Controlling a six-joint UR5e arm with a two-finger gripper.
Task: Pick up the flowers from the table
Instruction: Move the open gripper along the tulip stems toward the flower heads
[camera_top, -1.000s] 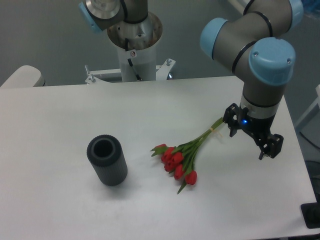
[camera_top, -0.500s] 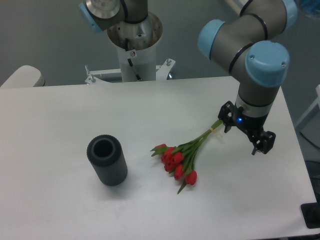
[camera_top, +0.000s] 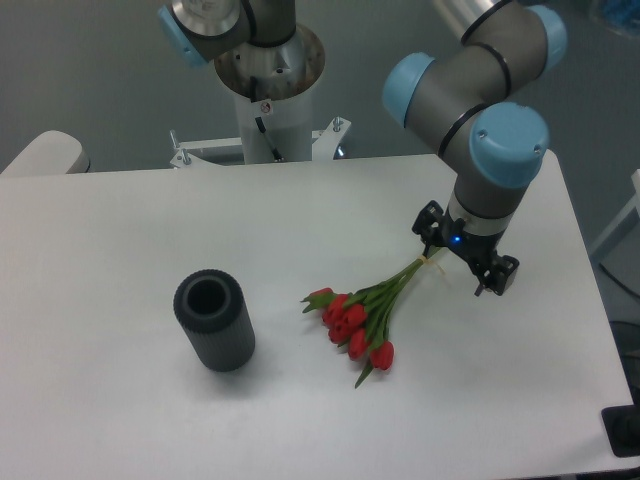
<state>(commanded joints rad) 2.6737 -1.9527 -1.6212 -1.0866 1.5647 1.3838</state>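
Across the whole lower view spreads the white desk, its rounded corner showing at the far right. Behind its far edge stands the arm's white base column on a bolted metal plate. From the upper right the grey arm with pale blue joint caps reaches down over the right side of the desk. On the left half stands a dark grey ribbed cylinder, upright with a slight tilt, its open mouth facing up, well apart from everything else. Right of centre lie the flowers, red heads fanned toward the lower left and green stems running up to the right. The gripper sits over the stem ends, its jaws spread, one black finger beside the stem tips and the other beyond them. Nothing lies between cylinder and flowers.
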